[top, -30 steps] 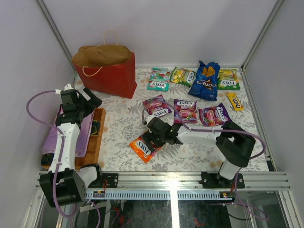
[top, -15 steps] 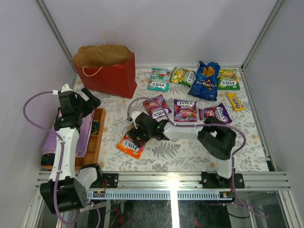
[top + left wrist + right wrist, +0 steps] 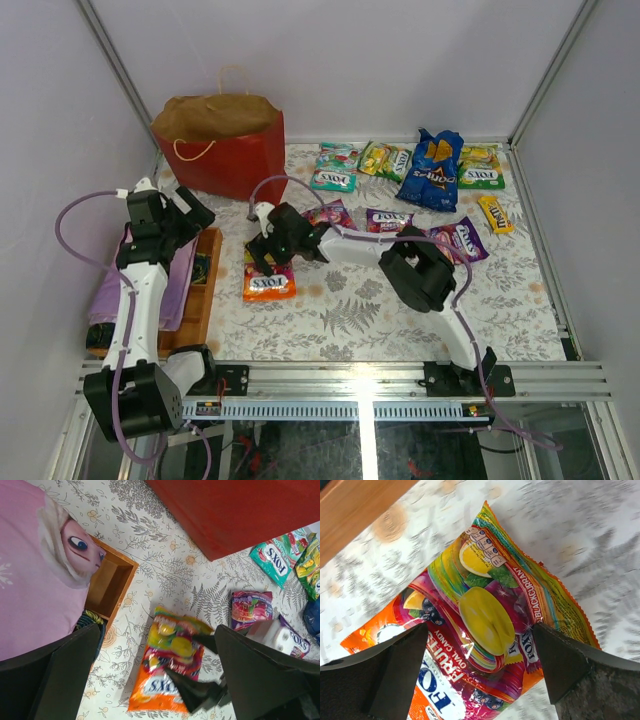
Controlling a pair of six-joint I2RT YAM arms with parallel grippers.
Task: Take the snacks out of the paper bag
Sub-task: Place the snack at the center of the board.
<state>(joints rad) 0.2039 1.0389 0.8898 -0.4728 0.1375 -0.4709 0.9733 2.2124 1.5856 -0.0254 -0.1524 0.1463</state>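
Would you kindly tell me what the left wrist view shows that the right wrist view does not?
Only the left wrist view shows the red paper carrier bag, the pink printed cloth and a purple glossy candy packet. Only the right wrist view shows the wrapper's readable small print. Both share the orange glossy candy packet, the floral tablecloth and the brown wooden tray.

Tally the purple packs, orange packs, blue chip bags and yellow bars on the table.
Purple packs: 3
Orange packs: 1
Blue chip bags: 1
Yellow bars: 1
Total: 6
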